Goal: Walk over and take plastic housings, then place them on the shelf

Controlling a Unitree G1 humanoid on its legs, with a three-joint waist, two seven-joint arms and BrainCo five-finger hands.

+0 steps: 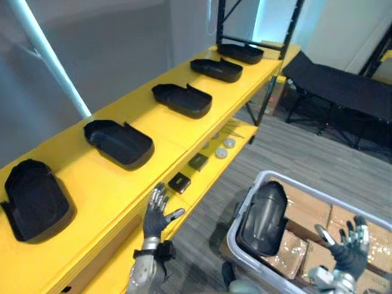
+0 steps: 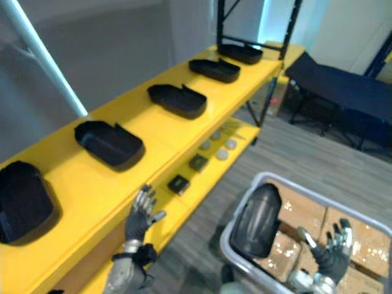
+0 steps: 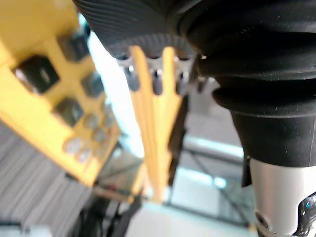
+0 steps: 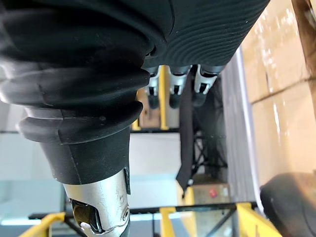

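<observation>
As housing point(image 1: 263, 215) leans, right robot hand point(image 1: 351, 250) — near

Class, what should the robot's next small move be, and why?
Probably reach the right hand toward the housing in the bin and grasp it: that hand and the left hand are open and empty, and five housings sit on the shelf.

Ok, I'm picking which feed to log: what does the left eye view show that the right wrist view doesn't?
Left eye view: five housings lined along the yellow shelf, the open left robot hand by its edge. Right wrist view: straight fingers of the right robot hand, close up. Both: one housing in the grey bin, with cardboard boxes.
</observation>
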